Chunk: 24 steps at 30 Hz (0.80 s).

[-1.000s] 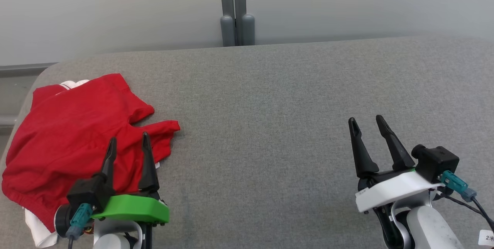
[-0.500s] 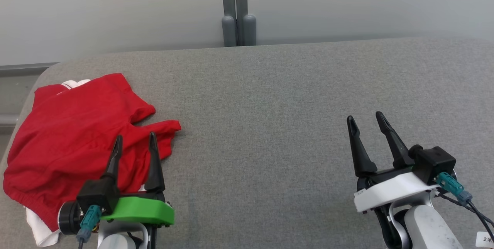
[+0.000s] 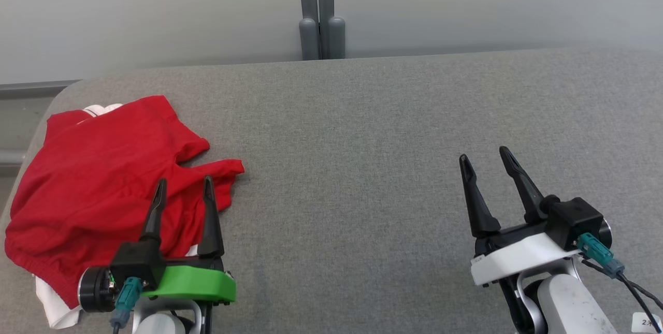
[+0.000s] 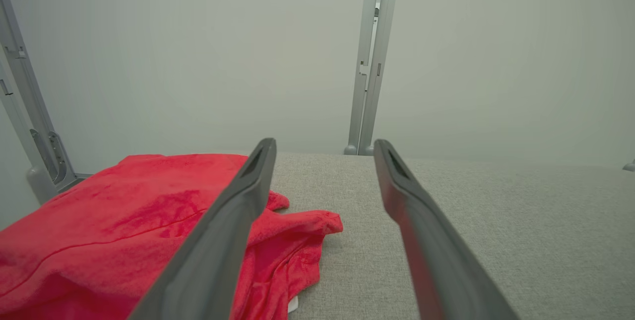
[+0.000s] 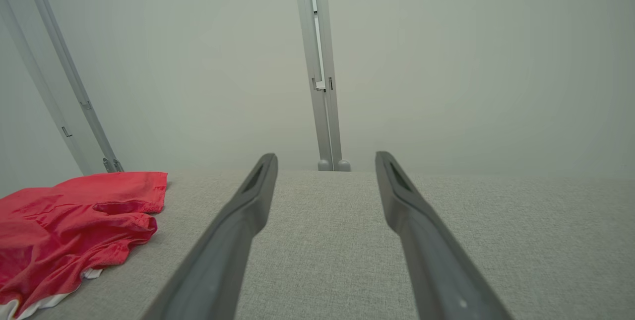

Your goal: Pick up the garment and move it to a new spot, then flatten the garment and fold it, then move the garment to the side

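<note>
A red garment (image 3: 88,178) with white trim is seen at the left of the frame. It is laid rumpled and unfolded on the grey surface (image 3: 393,132), near its left edge.

- The garment (image 3: 98,178) is soft red cloth, matt and creased, with white trim.
- The desk (image 3: 362,142) has a grey woven cloth cover, matt and finely rough.
- The fingers (image 3: 211,220) are dark, smooth, matt plastic.
- The green bracket (image 3: 191,282) and the white bracket (image 3: 518,261) are smooth plastic, faintly glossy.
- The grey post (image 3: 317,8) looks like smooth painted metal.
</note>
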Available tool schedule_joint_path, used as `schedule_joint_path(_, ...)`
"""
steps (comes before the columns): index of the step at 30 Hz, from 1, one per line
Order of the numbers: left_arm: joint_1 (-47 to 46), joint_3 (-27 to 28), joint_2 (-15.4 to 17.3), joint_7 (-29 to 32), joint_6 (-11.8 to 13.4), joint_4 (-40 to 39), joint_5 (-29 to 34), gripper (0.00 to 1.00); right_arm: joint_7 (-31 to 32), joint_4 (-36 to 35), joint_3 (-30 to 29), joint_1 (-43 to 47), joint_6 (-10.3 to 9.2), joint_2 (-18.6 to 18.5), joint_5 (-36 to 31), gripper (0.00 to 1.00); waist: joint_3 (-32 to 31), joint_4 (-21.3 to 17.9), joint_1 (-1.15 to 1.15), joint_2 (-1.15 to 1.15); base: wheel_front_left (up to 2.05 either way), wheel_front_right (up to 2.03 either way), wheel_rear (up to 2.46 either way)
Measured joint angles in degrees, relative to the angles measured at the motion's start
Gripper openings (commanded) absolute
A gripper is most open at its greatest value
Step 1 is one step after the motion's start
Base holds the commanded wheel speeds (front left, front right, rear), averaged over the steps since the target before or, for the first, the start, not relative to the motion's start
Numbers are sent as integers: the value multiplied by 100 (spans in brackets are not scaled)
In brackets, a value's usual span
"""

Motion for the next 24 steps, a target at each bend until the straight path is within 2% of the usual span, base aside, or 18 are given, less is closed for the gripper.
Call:
schedule_joint_path(17, 0, 9, 0, 0, -41, 37, -67, 100, -3, 108, -66, -26, 1, 53, 45, 100, -64, 13, 0, 0, 0, 0, 0)
schedule_joint_path(24, -1, 82, 0, -1, -42, 76, -191, 100, -4, 109, -98, -2, 1, 71, 120, 100, -56, 235, 0, 0, 0, 0, 0)
